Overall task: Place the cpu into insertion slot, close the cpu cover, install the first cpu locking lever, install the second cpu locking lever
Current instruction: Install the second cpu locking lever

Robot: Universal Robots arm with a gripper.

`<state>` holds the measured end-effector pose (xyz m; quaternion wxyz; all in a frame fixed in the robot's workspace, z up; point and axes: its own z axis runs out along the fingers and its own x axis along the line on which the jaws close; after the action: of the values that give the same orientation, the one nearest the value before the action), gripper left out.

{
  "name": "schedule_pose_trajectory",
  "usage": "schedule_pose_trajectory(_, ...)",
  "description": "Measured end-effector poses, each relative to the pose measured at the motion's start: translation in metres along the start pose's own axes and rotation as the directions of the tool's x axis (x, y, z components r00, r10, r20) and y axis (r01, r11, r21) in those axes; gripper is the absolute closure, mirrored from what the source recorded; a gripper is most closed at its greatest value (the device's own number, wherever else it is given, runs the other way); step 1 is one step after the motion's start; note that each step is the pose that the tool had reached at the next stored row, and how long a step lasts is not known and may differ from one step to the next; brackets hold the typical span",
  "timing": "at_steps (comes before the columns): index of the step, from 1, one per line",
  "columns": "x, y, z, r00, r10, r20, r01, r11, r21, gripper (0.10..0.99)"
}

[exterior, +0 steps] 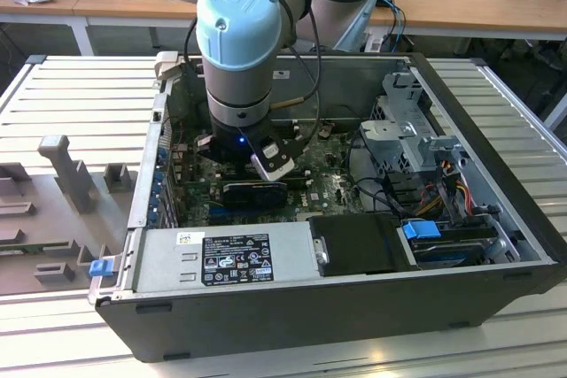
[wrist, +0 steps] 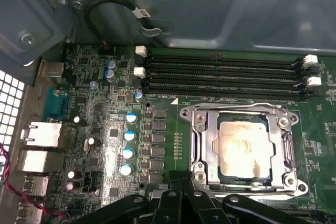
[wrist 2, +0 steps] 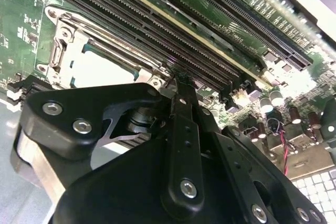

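The cpu (wrist: 244, 148) lies flat in the insertion slot, its silver top showing through the window of the cpu cover (wrist: 202, 142). The cover is down over the chip; the slot's pin field is hidden beneath them. Thin wire levers run along the cover's edges (wrist: 236, 107); I cannot tell whether they are latched. My gripper (wrist: 186, 182) hovers at the socket's near edge, fingers together with nothing between them. In the second wrist view a fingertip (wrist 2: 182, 80) sits just beside the cover's corner (wrist 2: 68, 40). In the exterior view the gripper (exterior: 240, 164) is deep inside the open computer case.
Long black memory slots (wrist: 226, 74) run just beyond the socket. Blue-topped capacitors (wrist: 128, 135) and rear ports (wrist: 42, 135) stand to one side. A black cable (wrist: 113, 3) loops at the case wall. A power supply (exterior: 230, 254) and drive cage (exterior: 407, 130) crowd the case.
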<state>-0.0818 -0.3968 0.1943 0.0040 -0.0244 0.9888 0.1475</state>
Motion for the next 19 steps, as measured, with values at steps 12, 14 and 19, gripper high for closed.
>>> schedule_pose_trajectory(12,0.0,0.0014,-0.0128,1.0,0.0,0.0003,0.0,1.0,-0.005,0.98)
schedule_pose_trajectory(14,-0.0001,0.0029,-0.0179,1.0,0.0,0.0002,0.0,1.0,-0.005,0.98)
schedule_pose_trajectory(19,-0.0003,0.0059,-0.0277,1.0,0.0,0.0002,0.0,1.0,-0.005,0.98)
